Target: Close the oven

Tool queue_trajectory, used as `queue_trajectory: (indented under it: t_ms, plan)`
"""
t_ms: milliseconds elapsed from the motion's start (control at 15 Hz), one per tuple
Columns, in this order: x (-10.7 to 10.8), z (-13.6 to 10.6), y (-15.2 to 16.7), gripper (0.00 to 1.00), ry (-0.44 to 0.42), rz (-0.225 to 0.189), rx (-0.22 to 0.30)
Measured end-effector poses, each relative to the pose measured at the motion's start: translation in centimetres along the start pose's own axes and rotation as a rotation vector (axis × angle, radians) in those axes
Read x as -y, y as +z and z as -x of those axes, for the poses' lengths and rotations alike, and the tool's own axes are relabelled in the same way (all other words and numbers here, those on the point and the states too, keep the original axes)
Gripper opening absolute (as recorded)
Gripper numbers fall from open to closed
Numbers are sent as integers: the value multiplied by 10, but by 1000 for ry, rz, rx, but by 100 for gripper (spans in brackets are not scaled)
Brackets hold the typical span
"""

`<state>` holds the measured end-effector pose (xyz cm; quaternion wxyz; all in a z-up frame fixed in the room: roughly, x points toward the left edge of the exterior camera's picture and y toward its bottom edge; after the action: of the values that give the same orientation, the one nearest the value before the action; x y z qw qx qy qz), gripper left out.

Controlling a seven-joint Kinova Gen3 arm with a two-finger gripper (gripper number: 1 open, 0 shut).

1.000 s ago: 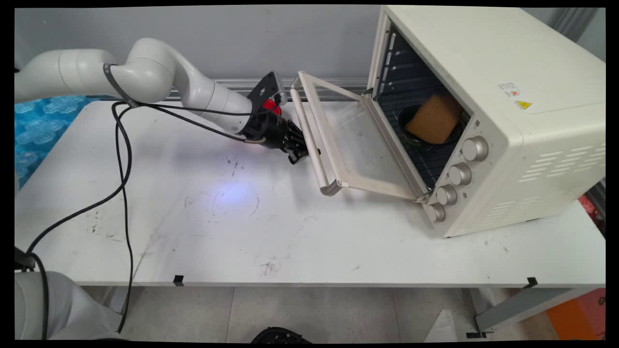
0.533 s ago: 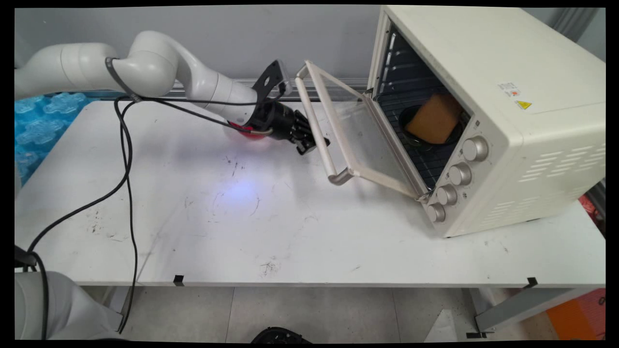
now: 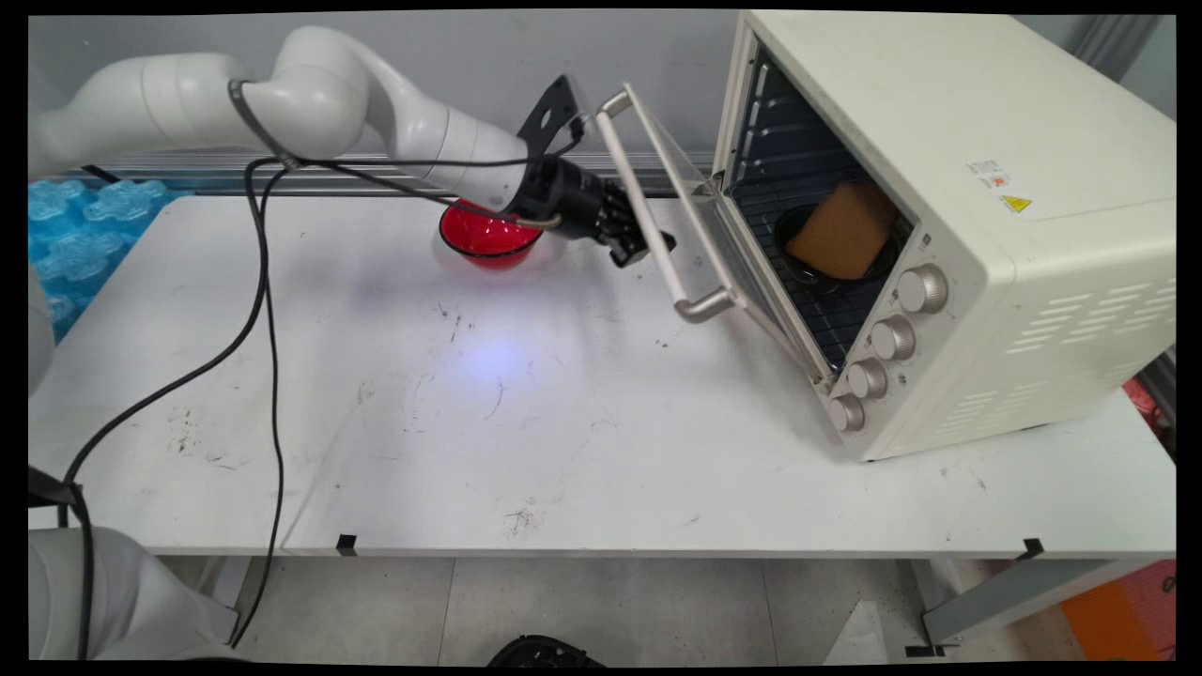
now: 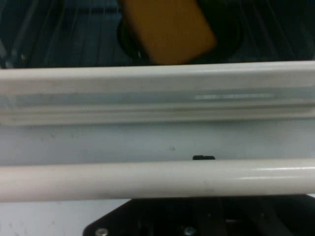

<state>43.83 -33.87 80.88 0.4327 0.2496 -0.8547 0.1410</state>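
Observation:
My black gripper (image 3: 653, 246) presses against the cream oven door's handle bar (image 3: 648, 216) from the table side, shut, with nothing held. The glass door (image 3: 700, 192) stands about half raised towards the cream toaster oven (image 3: 939, 141). In the hand view the handle (image 4: 157, 179) crosses just above my linkage, and only the gripper's joined tips (image 4: 203, 158) poke out beyond it. Inside the oven a brown block (image 3: 843, 230) lies in a dark dish (image 3: 796, 265) on the rack, and the block (image 4: 167, 29) shows through the open oven front.
A red bowl (image 3: 484, 239) sits on the white table (image 3: 563, 441) just below my wrist. Blue bubble wrap (image 3: 75, 216) lies at the far left edge. Black cables (image 3: 268, 310) hang from the arm over the table's left part.
The gripper has moved up and to the right with the handle, swinging the door further up to about half raised. The red bowl has come out from behind the arm.

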Motion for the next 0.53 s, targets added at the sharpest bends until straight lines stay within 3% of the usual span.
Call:
queue_trajectory:
  t_ms: [533]
  plan:
    - [8, -34, 13, 0, 4, 3, -38]
